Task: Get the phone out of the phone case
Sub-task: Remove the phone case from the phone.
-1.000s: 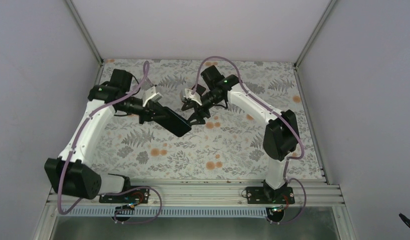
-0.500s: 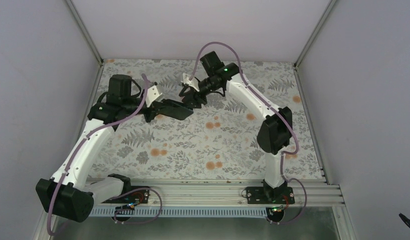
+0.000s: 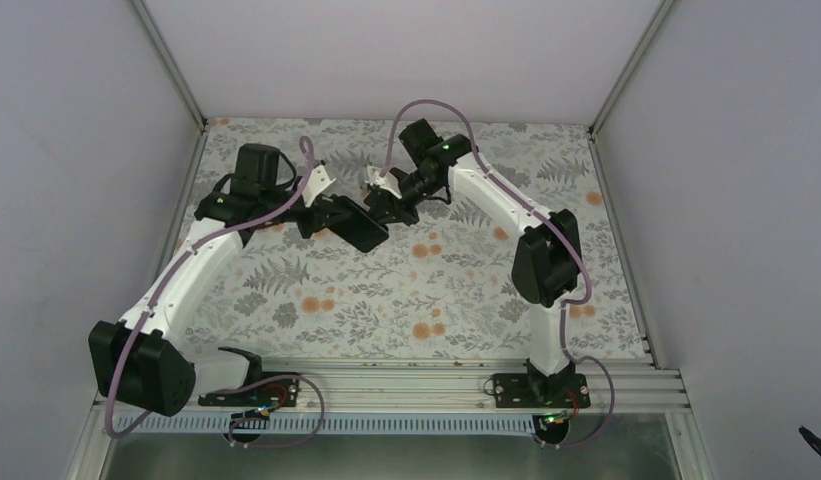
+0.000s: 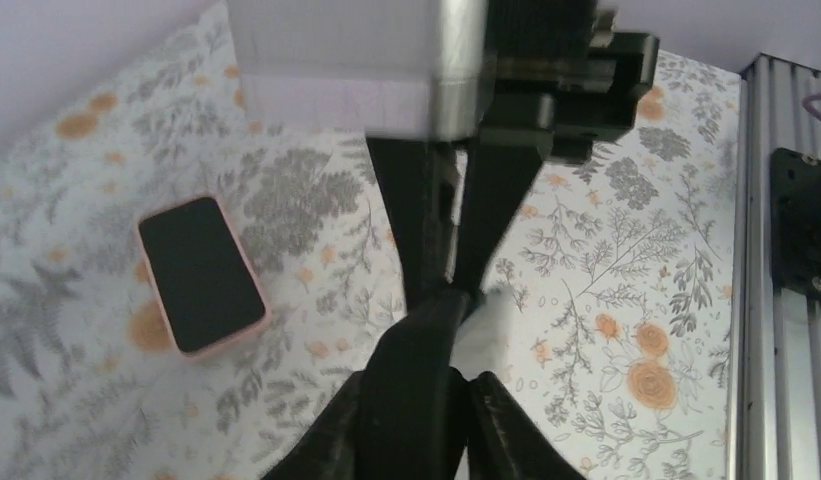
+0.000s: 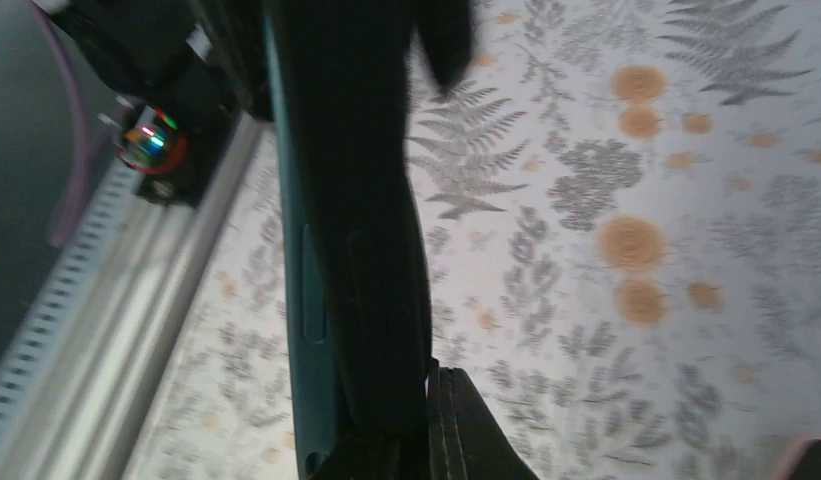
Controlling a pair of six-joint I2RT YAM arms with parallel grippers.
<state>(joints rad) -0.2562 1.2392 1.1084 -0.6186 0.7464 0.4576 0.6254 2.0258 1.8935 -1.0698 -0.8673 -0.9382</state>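
Observation:
The phone (image 4: 199, 272), glossy black, lies flat on the floral mat inside the salmon-pink phone case (image 4: 257, 322), whose rim frames it; neither gripper touches it. It shows in the left wrist view, at left, and in the right wrist view, at the bottom right corner. Between both arms hangs a longer all-black phone (image 3: 358, 230) with a dark teal edge (image 5: 304, 280). My left gripper (image 3: 326, 215) holds its near end, with fingers (image 4: 491, 420) hugging both flat sides. From the far end my right gripper (image 3: 379, 208) is shut on the same dark phone (image 4: 416, 360); one finger (image 5: 466, 430) presses its face, the other is hidden behind it.
A grooved aluminium rail (image 3: 386, 385) with both arm bases runs along the near edge. Grey walls and metal posts (image 3: 171, 65) enclose the floral mat (image 3: 436, 300) on three sides. Purple cables loop over both arms.
My right gripper went from open beside the dark phone to shut on its far end. The left arm swung the dark phone toward the back of the mat.

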